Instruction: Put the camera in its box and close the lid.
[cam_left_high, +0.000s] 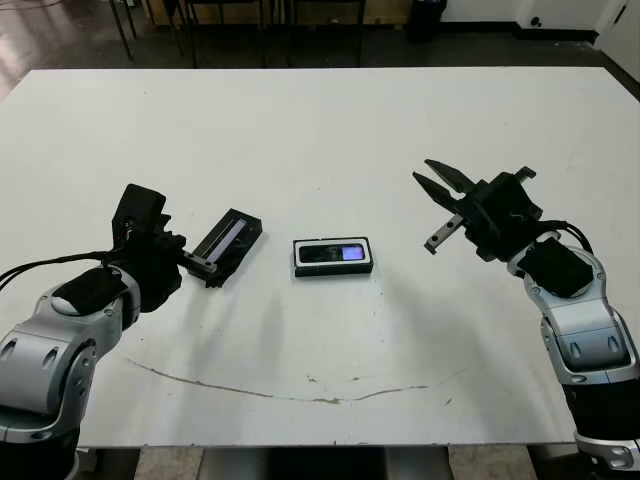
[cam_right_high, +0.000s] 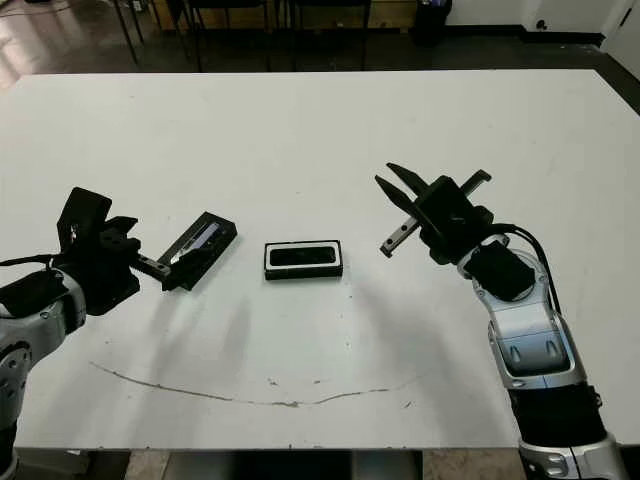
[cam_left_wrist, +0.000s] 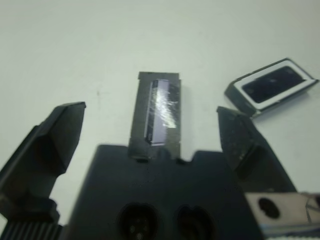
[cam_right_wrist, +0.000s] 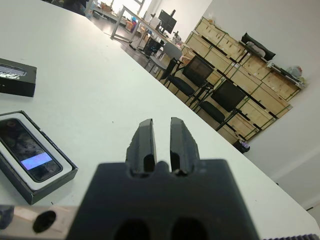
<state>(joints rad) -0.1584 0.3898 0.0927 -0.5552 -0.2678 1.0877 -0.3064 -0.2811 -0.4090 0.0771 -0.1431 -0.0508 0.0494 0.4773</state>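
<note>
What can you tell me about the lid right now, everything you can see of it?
The lid is a flat black rectangle with a long shiny greyish strip down its middle. It lies on the white table, angled, apart from the box on the robot's left side. The left gripper is open, a finger on either side of the lid's near end; whether they touch it cannot be told. It is not on the box.

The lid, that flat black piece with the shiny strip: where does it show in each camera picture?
Left eye: lid, left of the box.
Right eye: left of centre, same.
Left wrist: centre, between the left gripper fingers, apart.
Right wrist: far left edge.
Shared landmark: the box beside it.
</note>
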